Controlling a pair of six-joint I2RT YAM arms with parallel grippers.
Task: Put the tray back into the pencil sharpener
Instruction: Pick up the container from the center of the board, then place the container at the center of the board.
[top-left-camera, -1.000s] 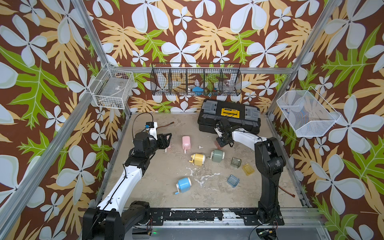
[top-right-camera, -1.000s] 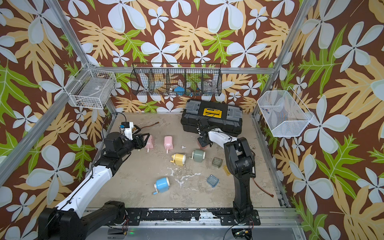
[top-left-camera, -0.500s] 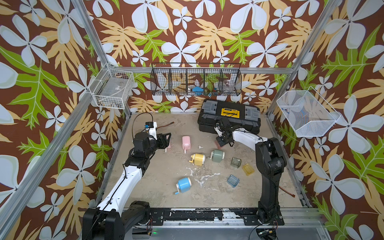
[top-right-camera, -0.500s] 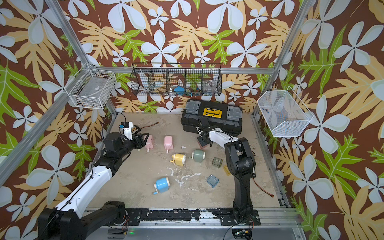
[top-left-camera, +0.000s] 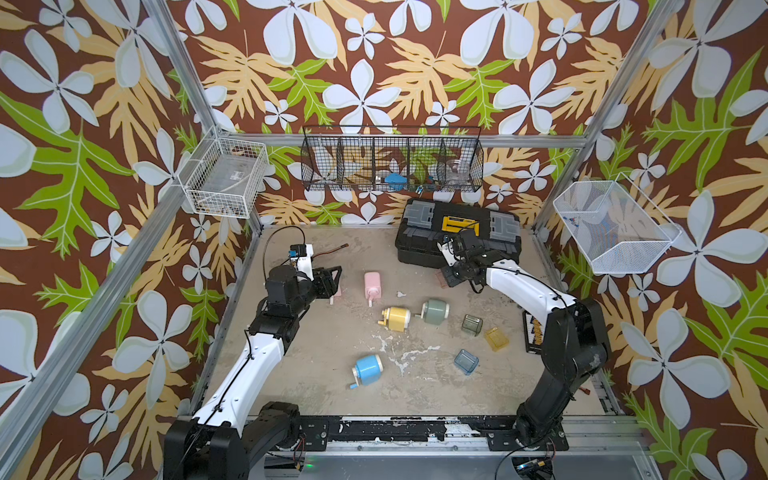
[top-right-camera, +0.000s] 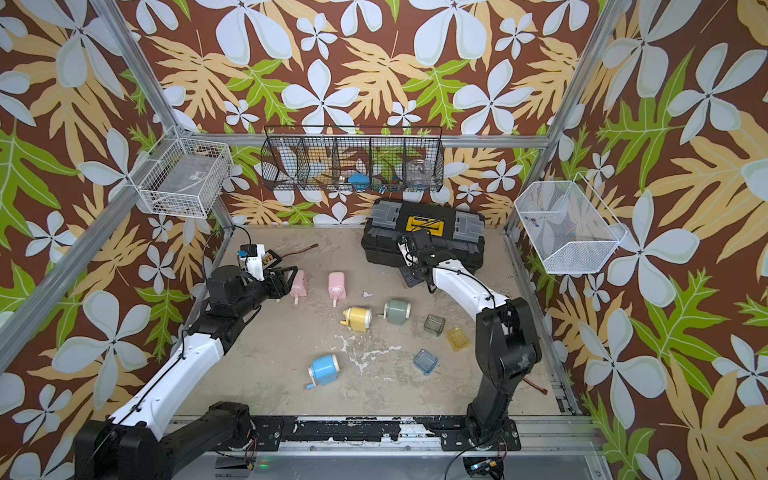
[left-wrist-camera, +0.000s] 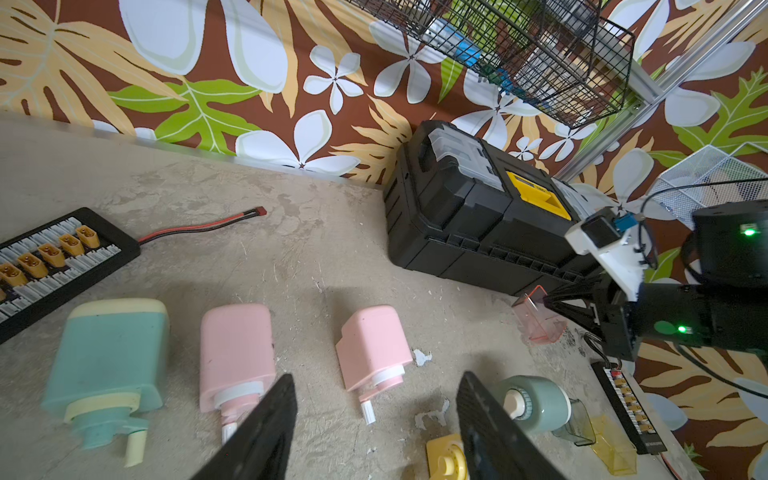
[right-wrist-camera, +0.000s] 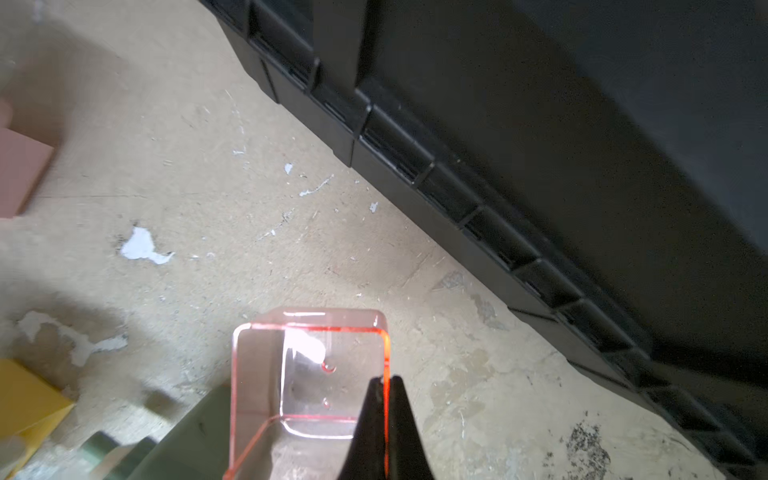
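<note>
A clear pink tray (right-wrist-camera: 311, 374) hangs in the air in front of the black toolbox (right-wrist-camera: 540, 145); from the left wrist it shows as the tray (left-wrist-camera: 536, 316). My right gripper (right-wrist-camera: 385, 380) is shut on one of its side walls, which glows red between the fingertips. In both top views the right gripper (top-left-camera: 446, 278) (top-right-camera: 409, 277) is raised by the toolbox and hides most of the tray. Two pink pencil sharpeners (left-wrist-camera: 237, 353) (left-wrist-camera: 372, 345) lie on their sides, cranks toward my left gripper (left-wrist-camera: 377, 375). It hovers open over them with nothing between its jaws.
A teal sharpener (left-wrist-camera: 108, 357) and a connector board (left-wrist-camera: 54, 253) lie near the left arm. Yellow (top-left-camera: 397, 319), green (top-left-camera: 435, 311) and blue (top-left-camera: 368, 368) sharpeners lie mid-floor, with grey (top-left-camera: 471, 325), yellow (top-left-camera: 496, 338) and blue (top-left-camera: 465, 361) trays to their right. Wire baskets hang on the walls.
The right gripper's jaws have closed the last bit onto the pink tray's wall. The left arm has stayed where it was.
</note>
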